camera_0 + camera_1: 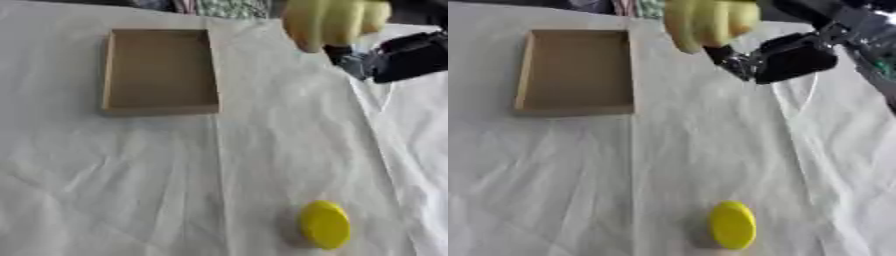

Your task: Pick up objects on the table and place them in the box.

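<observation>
An open, shallow cardboard box [162, 108] lies on the white cloth at the upper left, and nothing shows inside it. My right hand [791, 59] comes in from the upper right, black with silver parts. Its fingers are curled on a pale yellow, rounded object [707, 22], which hangs in the air to the right of the box's far corner. A bright yellow disc [325, 225] lies flat on the cloth near the front, right of the middle. My left hand shows in neither view.
A creased white cloth [131, 175] covers the whole table, with a fold line running from the box toward the front. Some patterned fabric [229, 7] shows beyond the far edge.
</observation>
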Tool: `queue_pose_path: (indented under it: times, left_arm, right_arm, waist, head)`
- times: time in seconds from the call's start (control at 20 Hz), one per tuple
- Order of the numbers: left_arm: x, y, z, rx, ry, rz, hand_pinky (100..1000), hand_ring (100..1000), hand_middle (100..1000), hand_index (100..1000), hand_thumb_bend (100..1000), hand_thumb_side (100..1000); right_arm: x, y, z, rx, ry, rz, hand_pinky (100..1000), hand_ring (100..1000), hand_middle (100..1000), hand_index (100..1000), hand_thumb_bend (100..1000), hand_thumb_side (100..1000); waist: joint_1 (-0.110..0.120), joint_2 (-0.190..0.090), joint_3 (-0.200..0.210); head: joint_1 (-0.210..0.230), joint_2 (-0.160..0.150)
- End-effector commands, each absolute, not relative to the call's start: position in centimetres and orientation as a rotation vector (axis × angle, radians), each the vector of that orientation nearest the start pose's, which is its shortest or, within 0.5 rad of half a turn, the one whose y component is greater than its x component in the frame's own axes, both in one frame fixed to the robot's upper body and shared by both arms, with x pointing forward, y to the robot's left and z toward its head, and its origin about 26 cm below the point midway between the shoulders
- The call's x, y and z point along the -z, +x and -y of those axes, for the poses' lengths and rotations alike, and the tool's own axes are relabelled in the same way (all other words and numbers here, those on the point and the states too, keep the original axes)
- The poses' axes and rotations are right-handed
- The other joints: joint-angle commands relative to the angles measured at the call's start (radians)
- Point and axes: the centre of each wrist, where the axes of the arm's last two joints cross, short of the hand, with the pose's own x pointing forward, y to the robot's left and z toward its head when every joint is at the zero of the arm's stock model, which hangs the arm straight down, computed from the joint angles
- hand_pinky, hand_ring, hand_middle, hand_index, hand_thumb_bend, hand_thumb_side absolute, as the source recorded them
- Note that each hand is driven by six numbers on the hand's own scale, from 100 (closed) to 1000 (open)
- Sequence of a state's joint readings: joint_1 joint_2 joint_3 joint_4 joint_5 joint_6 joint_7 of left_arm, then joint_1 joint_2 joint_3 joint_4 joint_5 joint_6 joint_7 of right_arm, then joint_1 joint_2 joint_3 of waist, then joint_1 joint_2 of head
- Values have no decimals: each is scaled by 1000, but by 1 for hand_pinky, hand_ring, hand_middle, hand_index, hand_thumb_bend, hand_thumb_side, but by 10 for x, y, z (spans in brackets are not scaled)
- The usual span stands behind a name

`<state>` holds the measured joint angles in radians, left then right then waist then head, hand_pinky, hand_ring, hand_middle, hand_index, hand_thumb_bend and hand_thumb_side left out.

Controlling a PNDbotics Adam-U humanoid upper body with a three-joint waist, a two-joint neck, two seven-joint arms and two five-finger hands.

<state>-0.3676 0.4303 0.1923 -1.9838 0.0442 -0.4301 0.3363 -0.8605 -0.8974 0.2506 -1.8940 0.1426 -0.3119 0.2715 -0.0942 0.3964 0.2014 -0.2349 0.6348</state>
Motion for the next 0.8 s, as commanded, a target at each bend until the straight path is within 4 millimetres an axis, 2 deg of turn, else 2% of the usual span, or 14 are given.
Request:
queue_pose_path:
  times: [0.05,0.5,0.8]
  left_arm:
    - [-258,299,-310,45,-405,-3340,858,794,757,850,216,547]
    - [-283,303,-295,53,-236,-3250,856,798,760,851,265,496]
    - [-288,305,-285,46,-140,-3236,856,798,760,851,265,497]
  right_arm:
    - [-370,338,237,1886,622,-2602,854,814,624,786,100,100]
    - [-346,423,210,1962,730,-2589,855,820,635,793,100,100]
    - [-317,460,198,1989,837,-2623,866,848,665,811,100,100]
  waist:
    - [0,-29,19]
    - [-8,-37,100]
    - [-10,-29,141]
  head:
    - [-31,14]
    - [-97,24]
    - [-128,13]
